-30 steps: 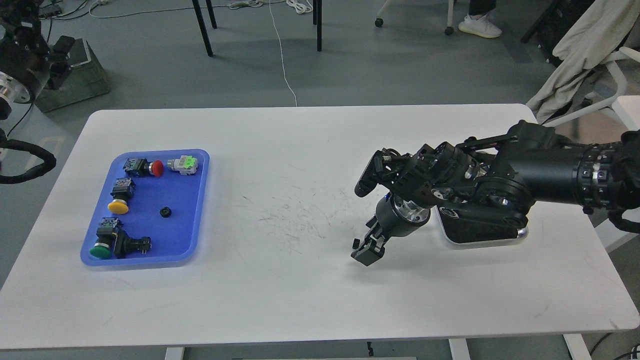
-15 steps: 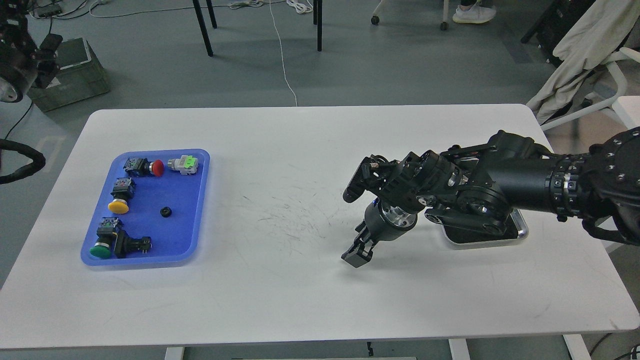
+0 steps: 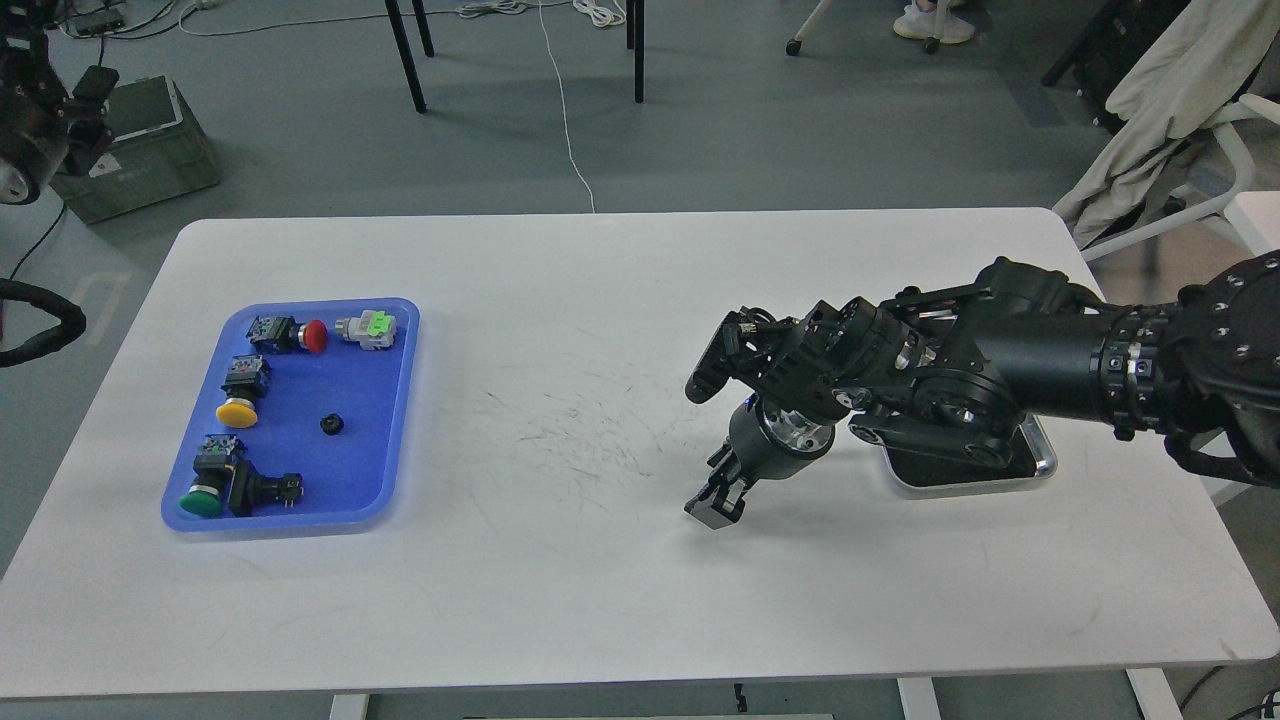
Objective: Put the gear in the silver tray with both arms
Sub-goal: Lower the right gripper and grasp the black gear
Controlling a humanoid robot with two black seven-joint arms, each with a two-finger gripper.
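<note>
The gear (image 3: 331,424) is a small black toothed ring lying in the blue plastic tray (image 3: 385,470) at the table's left. The silver tray (image 3: 1043,461) stands at the right and is mostly hidden under my right arm; only its near rim and a strip of dark bottom show. My right gripper (image 3: 714,506) hangs low over the bare table, left of the silver tray and far from the gear. Its dark fingers cannot be told apart, and nothing shows in them. Of my left arm only a wrist part (image 3: 25,140) and the gripper show at the top left edge.
The blue tray also holds several push-button switches: red (image 3: 314,336), yellow (image 3: 237,411), green (image 3: 202,500), a grey-and-green one (image 3: 368,327) and a black one (image 3: 265,489). A chair with a cloth (image 3: 1160,110) stands beyond the table's right corner.
My right arm has moved a little to the left and its gripper has come lower over the table, then held still. My left arm has drawn back towards the top left edge.
</note>
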